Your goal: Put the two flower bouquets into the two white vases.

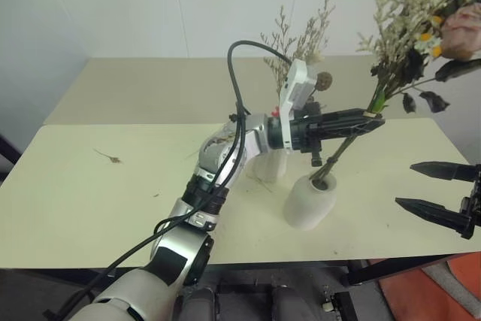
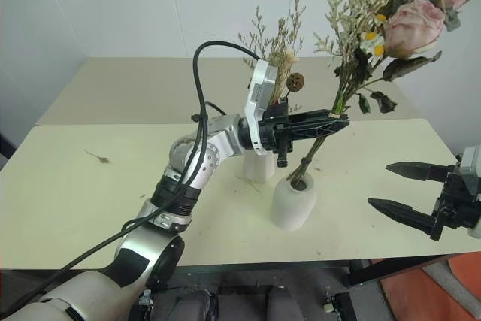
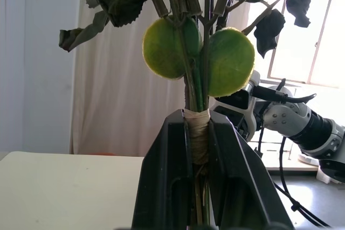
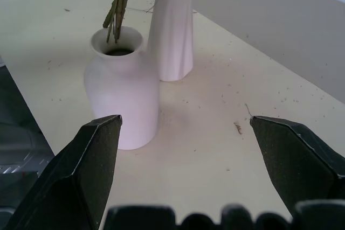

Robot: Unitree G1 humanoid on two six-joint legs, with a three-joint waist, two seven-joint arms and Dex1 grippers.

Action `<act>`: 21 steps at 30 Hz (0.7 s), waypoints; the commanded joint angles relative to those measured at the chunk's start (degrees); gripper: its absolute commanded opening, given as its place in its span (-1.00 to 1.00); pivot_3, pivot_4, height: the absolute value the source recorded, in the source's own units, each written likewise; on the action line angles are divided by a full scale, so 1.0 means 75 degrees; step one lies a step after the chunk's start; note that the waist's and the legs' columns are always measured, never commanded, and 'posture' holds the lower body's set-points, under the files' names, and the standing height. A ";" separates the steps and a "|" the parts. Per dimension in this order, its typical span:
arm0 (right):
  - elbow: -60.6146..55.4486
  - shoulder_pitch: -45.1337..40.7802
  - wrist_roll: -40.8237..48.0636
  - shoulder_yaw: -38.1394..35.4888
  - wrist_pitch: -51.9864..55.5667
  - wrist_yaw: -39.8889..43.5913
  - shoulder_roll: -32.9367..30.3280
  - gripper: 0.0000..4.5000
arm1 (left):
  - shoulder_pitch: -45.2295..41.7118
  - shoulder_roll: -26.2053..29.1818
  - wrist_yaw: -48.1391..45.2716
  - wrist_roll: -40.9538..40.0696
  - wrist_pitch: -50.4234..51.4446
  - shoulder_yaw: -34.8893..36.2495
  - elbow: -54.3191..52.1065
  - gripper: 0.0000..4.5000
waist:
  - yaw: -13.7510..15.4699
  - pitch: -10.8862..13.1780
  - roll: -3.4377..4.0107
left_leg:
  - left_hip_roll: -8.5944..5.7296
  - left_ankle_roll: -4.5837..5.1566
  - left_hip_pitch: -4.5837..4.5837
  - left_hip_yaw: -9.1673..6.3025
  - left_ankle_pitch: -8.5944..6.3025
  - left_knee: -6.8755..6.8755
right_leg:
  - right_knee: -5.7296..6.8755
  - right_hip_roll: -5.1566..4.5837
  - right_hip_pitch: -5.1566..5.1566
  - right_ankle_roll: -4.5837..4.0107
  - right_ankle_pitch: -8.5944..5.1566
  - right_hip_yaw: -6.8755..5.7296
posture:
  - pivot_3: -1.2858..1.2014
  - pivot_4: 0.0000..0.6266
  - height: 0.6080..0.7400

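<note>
Left gripper (image 2: 331, 120), jaws clamped on the twine-bound stems of the fuller bouquet (image 2: 391, 20): pale pink roses, cream sprigs, dark leaves, stem ends inside the rounded white vase (image 2: 291, 204) on the surface (image 2: 75, 208). Right gripper (image 2: 398, 189): jaws apart, empty.

The left arm reaches up and across to the robot's right, forearm raised, wrist bent so its left hand (image 2: 342, 119) points sideways and a little upward. Its two black fingers are pressed tight around the wrapped stems of the fuller bouquet (image 3: 197, 133). The right hand (image 2: 391, 186) hangs low on the right side, its fingers spread wide and holding nothing.
</note>
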 commanded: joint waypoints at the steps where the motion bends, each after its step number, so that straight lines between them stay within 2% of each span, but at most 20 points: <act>1: -0.0147 -0.0109 0.0123 -0.0158 -0.0083 -0.0116 0.0061 1.00 | -0.0199 0.0060 -0.0237 -0.0121 0.0125 0.0051 -0.0049 -0.93 | -0.0003 0.0000 0.0001 | 0.0000 0.0000 0.0000 0.0000 0.0000 0.0000 | 0.0000 0.0001 0.0000 0.0000 0.0000 0.0000 | 0.03 -0.52 1.00; 21: -0.0103 -0.0319 0.0040 0.0160 -0.0286 -0.0256 0.0211 1.00 | -0.0705 0.0082 -0.0368 -0.0292 0.0359 0.0548 0.0189 -0.93 | -0.0005 0.0000 0.0001 | 0.0001 0.0003 -0.0005 -0.0003 -0.0004 -0.0001 | -0.0011 0.0000 -0.0001 0.0002 -0.0001 -0.0004 | 0.03 -0.52 1.00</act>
